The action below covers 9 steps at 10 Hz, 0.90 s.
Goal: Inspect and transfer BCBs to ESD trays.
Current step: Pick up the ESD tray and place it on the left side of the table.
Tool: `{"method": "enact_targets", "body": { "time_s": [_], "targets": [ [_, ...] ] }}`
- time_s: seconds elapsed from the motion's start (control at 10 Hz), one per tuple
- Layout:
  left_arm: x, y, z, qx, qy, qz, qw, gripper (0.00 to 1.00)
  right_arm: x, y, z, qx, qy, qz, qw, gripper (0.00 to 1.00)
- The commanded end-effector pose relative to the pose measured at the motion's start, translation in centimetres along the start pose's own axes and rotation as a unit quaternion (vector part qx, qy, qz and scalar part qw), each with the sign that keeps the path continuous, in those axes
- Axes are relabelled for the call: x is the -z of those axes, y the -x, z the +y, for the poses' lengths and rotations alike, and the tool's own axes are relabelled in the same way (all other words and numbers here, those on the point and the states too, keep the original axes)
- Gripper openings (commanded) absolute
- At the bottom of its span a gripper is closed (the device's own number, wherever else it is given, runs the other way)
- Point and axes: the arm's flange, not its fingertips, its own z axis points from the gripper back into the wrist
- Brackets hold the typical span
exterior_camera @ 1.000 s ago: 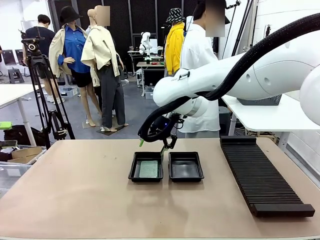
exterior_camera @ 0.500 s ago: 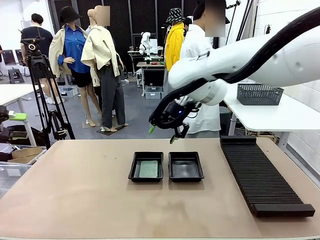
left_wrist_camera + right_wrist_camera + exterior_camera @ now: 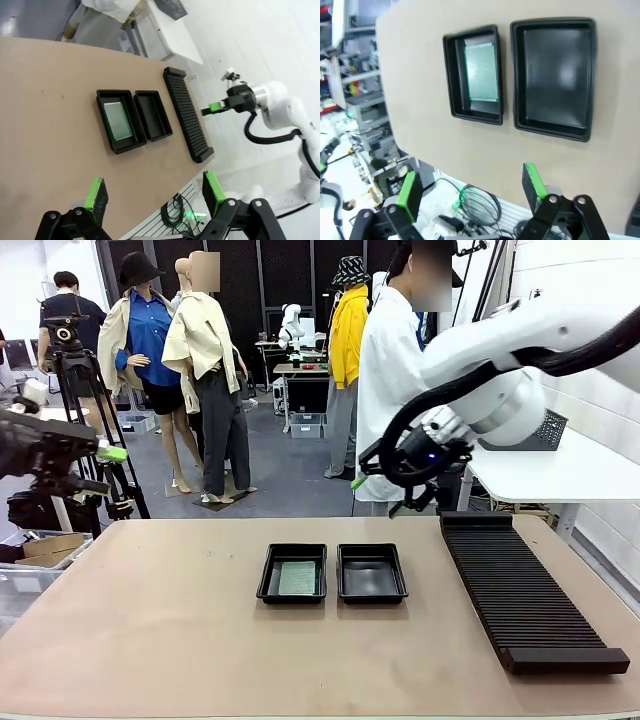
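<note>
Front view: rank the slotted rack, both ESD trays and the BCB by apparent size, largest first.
1. Slotted rack: largest by far.
2. Left ESD tray and right ESD tray: they look alike, so no ranking between them.
3. BCB: smallest, lying inside the left ESD tray.

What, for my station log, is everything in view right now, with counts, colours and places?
glossy black rectangular ESD trays: two, black, side by side at mid-table
thin flat green BCB circuit board: one, green, lying in the tray on the robot's left
long black ribbed slotted rack: one, black, right side of the table
tan table: one, tan, under everything
black camera on a tripod: one, black, on the floor beyond the table's left
person in a white coat: one, far side of the table
left gripper: one, black with green pads, open, holding nothing
right gripper: one, same colours, open, holding nothing
</note>
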Motion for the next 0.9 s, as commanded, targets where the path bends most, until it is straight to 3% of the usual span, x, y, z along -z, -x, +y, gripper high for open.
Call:
{"method": "enact_targets", "body": {
  "time_s": [0.0, 0.4, 0.6, 0.8],
  "targets": [
    [2.5, -2.5, -1.3, -0.023, -0.047, 0.048, 0.997, 1.0, -1.7, 2.3, -3.1, -0.015, -0.044, -0.023, 0.999, 1.0],
    [9.7, -4.6, -3.4, -0.056, -0.13, 0.131, 0.981, 1.0, -5.4, 3.2, -8.5, -0.024, -0.092, -0.032, 0.995, 1.0],
    [12.9, -4.7, -4.7, -0.054, -0.148, 0.162, 0.974, 1.0, -7.0, 3.2, -11.1, -0.022, -0.119, -0.031, 0.992, 1.0],
    [14.1, -4.7, -5.4, -0.049, -0.147, 0.172, 0.973, 1.0, -7.4, 3.9, -11.5, -0.021, -0.113, -0.03, 0.993, 1.0]
  ]
}}
